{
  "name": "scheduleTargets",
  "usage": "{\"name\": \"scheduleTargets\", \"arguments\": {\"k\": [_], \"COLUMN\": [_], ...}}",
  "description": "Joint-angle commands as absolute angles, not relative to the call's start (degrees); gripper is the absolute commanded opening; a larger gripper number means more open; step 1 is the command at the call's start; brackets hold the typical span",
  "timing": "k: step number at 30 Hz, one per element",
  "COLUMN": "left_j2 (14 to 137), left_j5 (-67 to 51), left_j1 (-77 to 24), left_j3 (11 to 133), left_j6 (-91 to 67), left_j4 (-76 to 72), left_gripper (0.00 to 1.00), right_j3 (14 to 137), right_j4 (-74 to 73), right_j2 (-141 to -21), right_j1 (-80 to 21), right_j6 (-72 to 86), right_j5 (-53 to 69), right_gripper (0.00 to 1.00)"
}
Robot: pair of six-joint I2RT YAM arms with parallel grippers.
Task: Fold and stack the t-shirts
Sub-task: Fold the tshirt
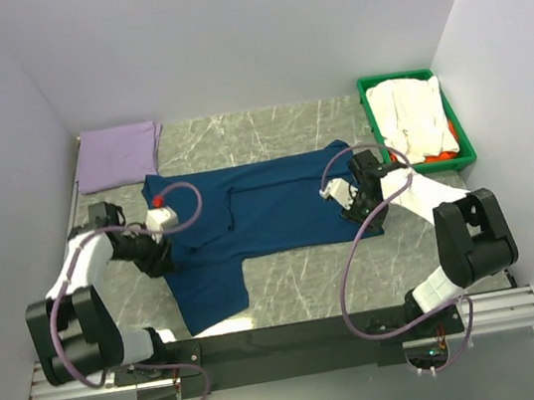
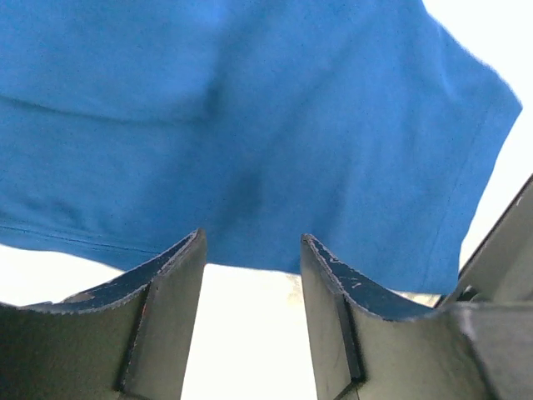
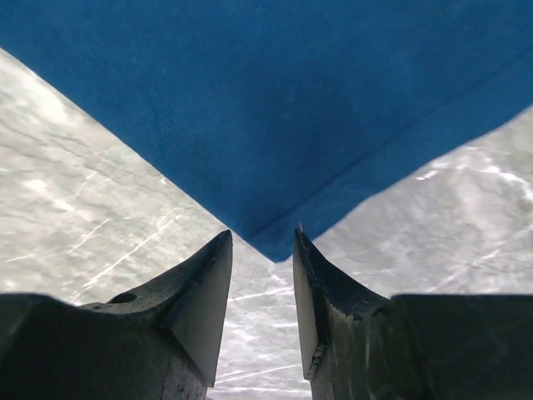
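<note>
A navy blue t-shirt (image 1: 269, 210) lies partly folded on the marble table, one sleeve hanging toward the near edge. My left gripper (image 1: 161, 261) is open at the shirt's left edge; in the left wrist view the blue cloth (image 2: 250, 125) lies just ahead of the gripper (image 2: 252, 242). My right gripper (image 1: 357, 209) is open at the shirt's near right corner (image 3: 279, 246), which sits between the tips of the gripper (image 3: 262, 237). A pale lavender t-shirt (image 1: 119, 154) lies folded at the far left. A white t-shirt (image 1: 414, 118) and an orange-red one (image 1: 451, 140) lie in the bin.
A green plastic bin (image 1: 375, 113) stands at the far right corner. White walls close in the left, far and right sides. The arm bases sit on a black rail (image 1: 288, 338) at the near edge.
</note>
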State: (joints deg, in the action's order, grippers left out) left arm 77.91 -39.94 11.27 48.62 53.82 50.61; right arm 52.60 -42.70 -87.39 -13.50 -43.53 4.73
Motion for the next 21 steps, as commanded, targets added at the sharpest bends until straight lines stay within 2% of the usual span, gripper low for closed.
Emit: {"name": "scheduleTargets", "arguments": {"k": [1,15,21], "left_j2": [72.34,71.28,73.21], "left_j5": [-35.87,-30.15,-25.59], "left_j1": [9.58,3.96,0.44], "left_j3": [43.87,38.42,35.25], "left_j6": [61.09,61.35,60.64], "left_j4": [47.38,40.87,36.65], "left_gripper": [0.54,0.51,0.52], "right_j3": [50.28,44.13,43.86], "right_j4": [-34.99,-36.21,-34.02], "right_j2": [-86.40,-81.48,-85.15], "right_j1": [-15.03,-15.64,-15.64], "right_j6": [-46.05,-49.57,-48.69], "right_j5": [1.15,0.97,0.26], "right_gripper": [0.42,0.41,0.41]}}
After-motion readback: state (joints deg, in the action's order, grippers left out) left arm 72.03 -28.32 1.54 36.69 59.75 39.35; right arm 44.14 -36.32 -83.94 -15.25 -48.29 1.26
